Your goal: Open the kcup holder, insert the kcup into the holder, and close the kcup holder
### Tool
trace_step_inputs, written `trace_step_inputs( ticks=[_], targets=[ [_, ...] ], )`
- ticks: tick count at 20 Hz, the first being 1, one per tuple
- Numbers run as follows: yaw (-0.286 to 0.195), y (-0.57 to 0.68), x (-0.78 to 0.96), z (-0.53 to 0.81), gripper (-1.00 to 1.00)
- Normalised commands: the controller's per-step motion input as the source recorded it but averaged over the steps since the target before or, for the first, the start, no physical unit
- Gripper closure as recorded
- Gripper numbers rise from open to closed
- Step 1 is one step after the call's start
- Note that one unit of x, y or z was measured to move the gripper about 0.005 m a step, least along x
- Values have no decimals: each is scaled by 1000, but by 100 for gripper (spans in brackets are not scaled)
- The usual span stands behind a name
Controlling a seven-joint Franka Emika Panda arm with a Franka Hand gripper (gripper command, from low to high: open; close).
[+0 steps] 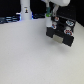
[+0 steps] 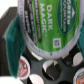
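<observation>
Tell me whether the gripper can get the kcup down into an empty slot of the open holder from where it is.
Probably not. The gripper holds the kcup at the open kcup holder's left edge, not over an empty round slot. Pods fill neighbouring slots, so it must first move right, over an empty one.

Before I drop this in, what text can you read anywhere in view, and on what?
"DARK MAGIC": on the kcup lid, wrist view.
Brand arc along the lid's rim: "GREEN MOUNTAIN".
Small print and code mark under "DARK MAGIC": too small to read.
Exterior view: nothing readable.
</observation>
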Motion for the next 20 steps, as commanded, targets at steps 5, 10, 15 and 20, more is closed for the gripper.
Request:
trace_step_inputs(
  ticks=[5, 10, 15, 20],
  targets=[
    [14, 645, 121, 249, 100],
    [31, 668, 155, 191, 100],
    [28, 639, 140, 88, 100],
    [39, 601, 88, 23, 100]
  ],
)
